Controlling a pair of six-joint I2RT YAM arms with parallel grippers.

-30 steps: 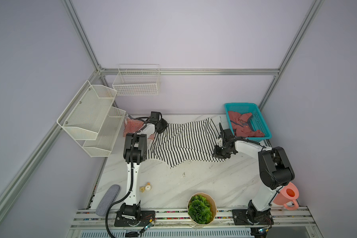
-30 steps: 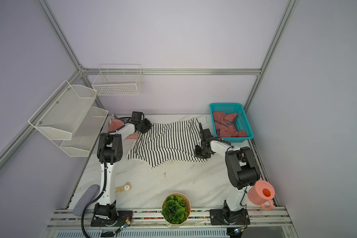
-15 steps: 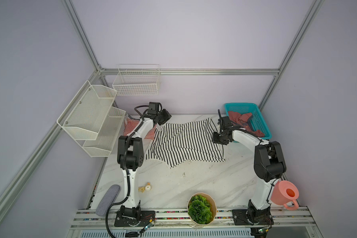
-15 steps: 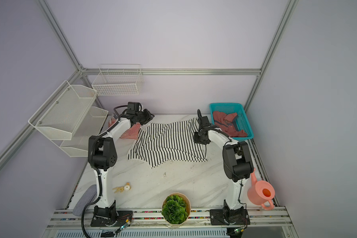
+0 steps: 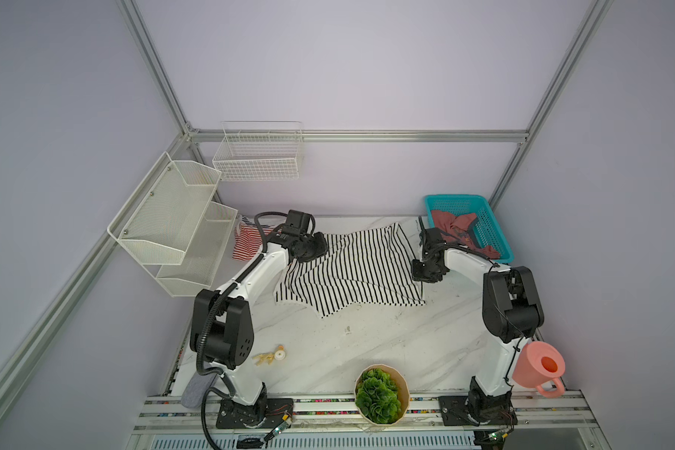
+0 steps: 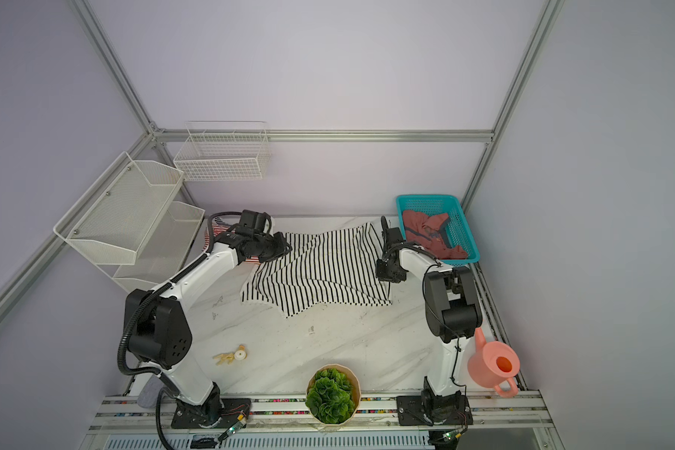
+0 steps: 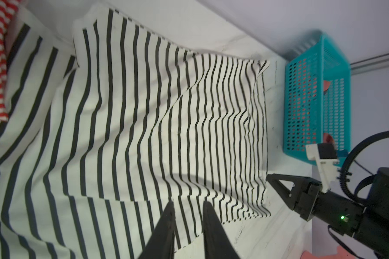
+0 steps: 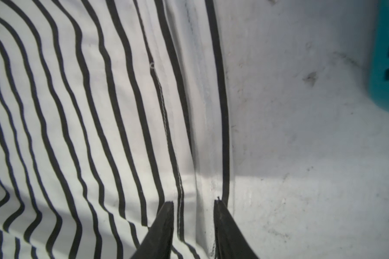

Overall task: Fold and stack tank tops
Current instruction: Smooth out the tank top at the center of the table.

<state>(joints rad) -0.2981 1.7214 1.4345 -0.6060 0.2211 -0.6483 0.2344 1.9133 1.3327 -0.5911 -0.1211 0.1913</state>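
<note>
Top views: black-striped top (image 5: 351, 272) lies unfolded, red top (image 5: 451, 224) in basket (image 5: 454, 197); your left gripper (image 7: 188, 203), right gripper (image 8: 193, 201) gape empty.

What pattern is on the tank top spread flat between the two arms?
The spread tank top has black-and-white stripes, clearest in the left wrist view.

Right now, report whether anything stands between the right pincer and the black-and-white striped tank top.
Nothing visible does. The right pincer hangs with its jaws apart right at the side edge of the black-and-white striped tank top, with only bare table beside it. The teal basket stands off to the side, apart from that edge.
</note>
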